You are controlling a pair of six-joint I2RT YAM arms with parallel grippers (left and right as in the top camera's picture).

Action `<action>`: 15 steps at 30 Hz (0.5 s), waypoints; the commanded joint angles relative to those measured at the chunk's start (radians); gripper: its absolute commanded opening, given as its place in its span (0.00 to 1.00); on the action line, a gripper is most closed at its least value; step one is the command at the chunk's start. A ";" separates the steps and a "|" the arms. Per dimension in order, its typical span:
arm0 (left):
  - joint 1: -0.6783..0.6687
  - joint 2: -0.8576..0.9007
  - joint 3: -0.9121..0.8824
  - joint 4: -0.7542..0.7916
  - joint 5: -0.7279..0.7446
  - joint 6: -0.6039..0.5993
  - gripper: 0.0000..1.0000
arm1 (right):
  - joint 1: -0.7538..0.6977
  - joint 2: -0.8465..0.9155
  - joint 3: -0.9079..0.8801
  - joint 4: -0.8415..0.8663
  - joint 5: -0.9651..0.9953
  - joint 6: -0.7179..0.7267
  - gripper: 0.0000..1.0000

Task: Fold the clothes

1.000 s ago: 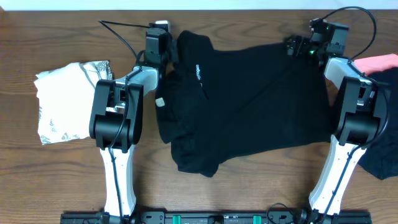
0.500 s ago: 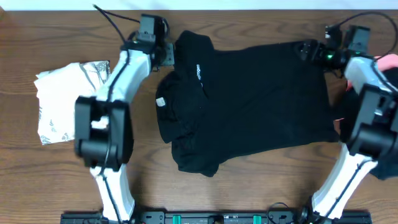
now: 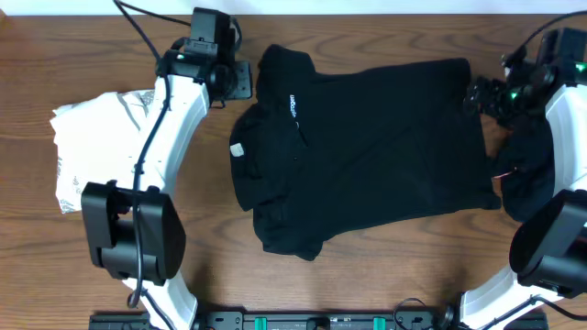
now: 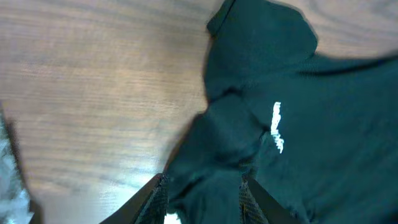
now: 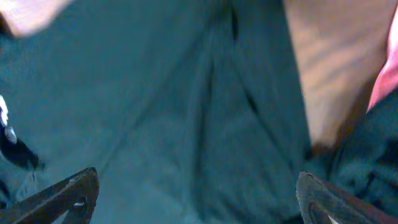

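Observation:
A black short-sleeved shirt (image 3: 385, 156) lies spread across the table's middle, its small white logo (image 3: 293, 105) near the upper left. My left gripper (image 3: 244, 81) hovers just left of the shirt's top-left sleeve, jaws partly apart and holding nothing. In the left wrist view that gripper (image 4: 202, 185) looks down on the sleeve (image 4: 261, 43) and the logo (image 4: 277, 126). At the shirt's top-right edge my right gripper (image 3: 479, 93) stands wide open. The right wrist view shows creased black fabric (image 5: 155, 112) beneath it (image 5: 196, 186), with a strip of table and a pink piece at the right.
A white, grey-printed garment (image 3: 96, 151) lies folded at the far left. More black cloth (image 3: 532, 170) is heaped at the right edge under the right arm, with a pink piece (image 5: 387, 78) beside it. The table's far edge (image 3: 367, 7) runs just behind both grippers.
My left gripper has opened, let go of the sleeve and drawn back to the left. My right gripper has slid right to the shirt's edge. Both arms have swung outward.

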 commanded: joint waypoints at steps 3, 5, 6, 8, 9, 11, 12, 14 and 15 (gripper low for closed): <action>-0.005 0.065 0.007 0.095 0.035 0.002 0.38 | 0.005 0.000 -0.001 -0.070 -0.012 -0.033 0.92; -0.008 0.098 0.007 0.124 0.066 -0.007 0.38 | 0.005 0.000 -0.001 -0.089 -0.012 -0.051 0.86; -0.011 0.114 0.007 0.130 0.071 -0.024 0.38 | 0.005 0.000 -0.001 -0.096 -0.011 -0.054 0.85; -0.019 0.155 0.007 0.140 0.084 -0.047 0.38 | 0.005 0.000 -0.001 -0.102 -0.011 -0.057 0.84; -0.023 0.177 0.007 0.141 0.095 -0.048 0.38 | 0.005 0.000 -0.001 -0.103 -0.011 -0.057 0.84; -0.035 0.217 0.007 0.140 0.134 -0.048 0.38 | 0.005 0.000 -0.001 -0.103 -0.011 -0.057 0.84; -0.042 0.232 0.007 0.139 0.153 -0.047 0.38 | 0.005 0.000 -0.001 -0.103 -0.011 -0.057 0.84; -0.058 0.258 0.007 0.140 0.171 -0.047 0.38 | 0.005 0.000 -0.001 -0.102 -0.011 -0.058 0.84; -0.065 0.264 0.007 0.140 0.170 -0.047 0.38 | 0.005 0.000 -0.001 -0.101 -0.010 -0.058 0.85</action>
